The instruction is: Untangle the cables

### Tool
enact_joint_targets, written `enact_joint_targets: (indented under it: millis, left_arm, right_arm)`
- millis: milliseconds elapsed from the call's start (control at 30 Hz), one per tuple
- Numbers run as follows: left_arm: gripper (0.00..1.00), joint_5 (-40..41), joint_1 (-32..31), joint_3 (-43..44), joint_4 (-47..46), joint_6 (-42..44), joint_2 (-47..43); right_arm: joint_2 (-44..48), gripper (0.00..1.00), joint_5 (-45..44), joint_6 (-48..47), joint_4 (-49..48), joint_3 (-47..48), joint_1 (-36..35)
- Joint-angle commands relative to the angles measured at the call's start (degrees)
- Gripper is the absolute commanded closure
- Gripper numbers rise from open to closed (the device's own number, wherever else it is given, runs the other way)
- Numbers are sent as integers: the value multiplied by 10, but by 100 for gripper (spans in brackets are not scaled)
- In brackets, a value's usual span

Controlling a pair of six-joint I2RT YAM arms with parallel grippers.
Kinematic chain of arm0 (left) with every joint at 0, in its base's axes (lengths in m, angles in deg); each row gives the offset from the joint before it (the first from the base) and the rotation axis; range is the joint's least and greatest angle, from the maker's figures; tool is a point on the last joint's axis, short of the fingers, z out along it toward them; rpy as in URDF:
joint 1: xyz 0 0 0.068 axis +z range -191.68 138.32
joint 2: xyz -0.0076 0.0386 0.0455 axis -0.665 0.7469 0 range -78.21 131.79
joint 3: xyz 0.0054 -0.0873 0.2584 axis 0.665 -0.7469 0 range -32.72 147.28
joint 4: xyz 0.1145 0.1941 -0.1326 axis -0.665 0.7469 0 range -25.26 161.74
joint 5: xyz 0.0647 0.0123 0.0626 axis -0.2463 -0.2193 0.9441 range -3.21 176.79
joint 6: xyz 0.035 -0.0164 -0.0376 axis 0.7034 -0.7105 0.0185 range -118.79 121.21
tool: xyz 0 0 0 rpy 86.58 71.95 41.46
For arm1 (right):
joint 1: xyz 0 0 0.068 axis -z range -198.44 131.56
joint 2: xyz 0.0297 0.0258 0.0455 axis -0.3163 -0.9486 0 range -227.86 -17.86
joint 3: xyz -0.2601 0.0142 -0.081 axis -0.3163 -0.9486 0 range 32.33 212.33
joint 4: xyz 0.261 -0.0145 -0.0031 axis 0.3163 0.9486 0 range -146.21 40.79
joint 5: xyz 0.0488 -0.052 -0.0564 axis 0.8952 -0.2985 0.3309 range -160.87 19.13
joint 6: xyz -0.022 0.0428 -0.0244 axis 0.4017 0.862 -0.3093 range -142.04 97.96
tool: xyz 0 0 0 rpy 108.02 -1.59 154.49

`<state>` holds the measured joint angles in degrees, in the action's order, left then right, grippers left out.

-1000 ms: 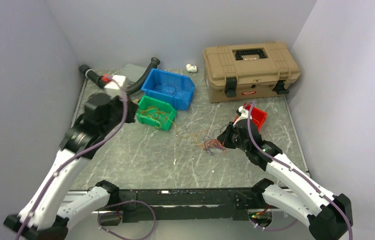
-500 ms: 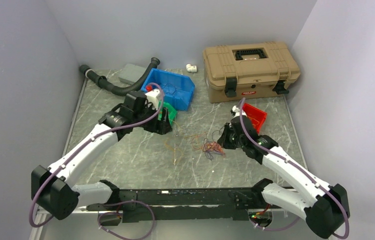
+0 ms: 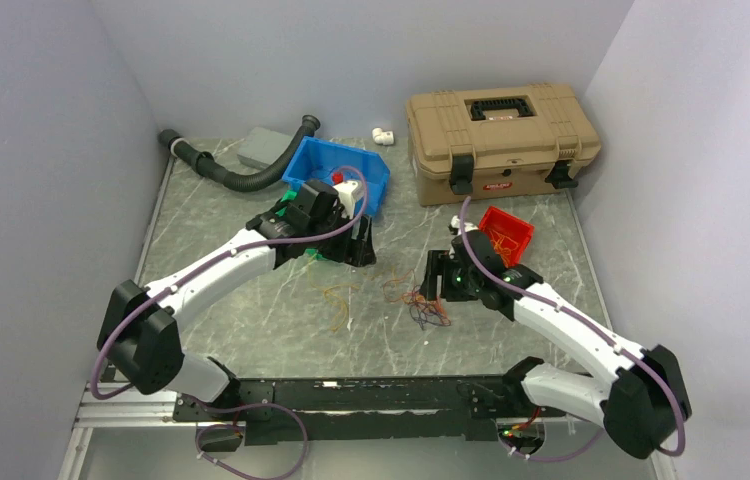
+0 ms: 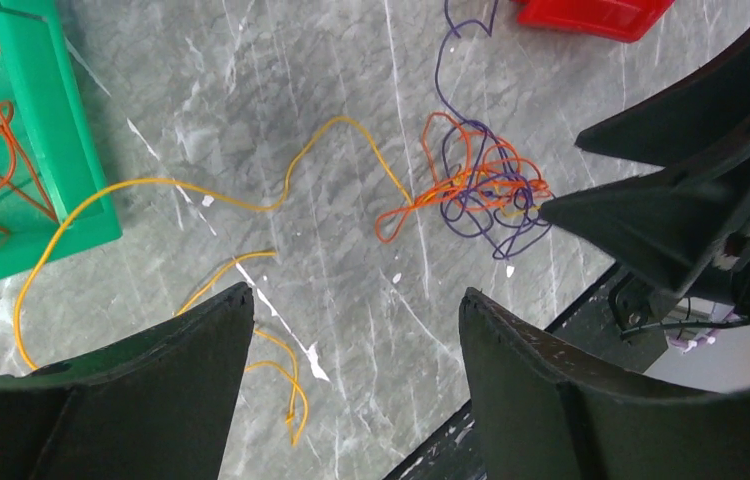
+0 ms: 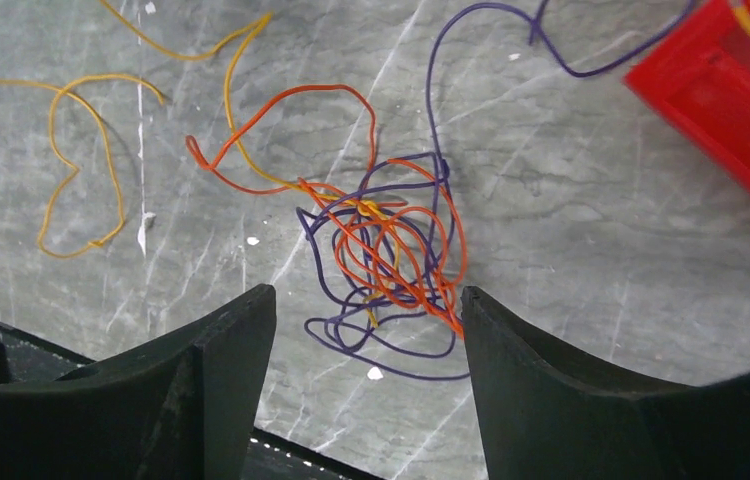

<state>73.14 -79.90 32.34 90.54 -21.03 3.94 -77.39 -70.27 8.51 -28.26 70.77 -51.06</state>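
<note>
A tangled bunch of orange and dark purple cables (image 3: 429, 305) lies on the marble table, seen close up in both wrist views (image 5: 391, 250) (image 4: 481, 195). Loose yellow cables (image 4: 201, 195) (image 5: 81, 170) trail left from it toward the green bin (image 4: 71, 150), which holds orange wires. My right gripper (image 5: 368, 290) hangs open just above the bunch, its lower loops between the jaws, nothing gripped. My left gripper (image 4: 356, 295) is open over bare table and a yellow strand, left of the bunch. In the top view the left gripper (image 3: 361, 245) and right gripper (image 3: 436, 285) face each other across the cables.
A blue bin (image 3: 371, 180) sits behind the left arm and a red bin (image 3: 506, 232) holding yellow wires behind the right arm. A tan toolbox (image 3: 501, 140) stands at the back right. A black corrugated hose (image 3: 241, 180), a grey block (image 3: 263, 148) and a white fitting (image 3: 383, 135) lie at the back.
The left arm swung right from the green bin to the table's middle and opened. The right gripper lowered slightly and opened over the bunch, which spread slightly on the table.
</note>
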Motion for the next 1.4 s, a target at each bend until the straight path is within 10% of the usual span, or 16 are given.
enact_joint_targets:
  millis: [0, 133, 333, 500, 1367]
  left_arm:
    - [22, 6, -1, 38, -40, -22, 31]
    - [22, -2, -2, 61, -40, -51, 78]
    - [24, -5, -2, 111, -3, -81, 137]
    - [24, -52, -5, 120, -7, -138, 185]
    - [33, -20, -44, 242, 76, -339, 337]
  right_arm:
    - [-52, 31, 19, -25, -46, 14, -17]
    - [-102, 37, 11, -19, -68, 8, -27]
    - [-60, 85, -45, 26, -91, -46, -31]
    - [-17, 98, -31, 31, -112, -93, -31]
    - [-5, 100, -41, 23, -110, -93, -31]
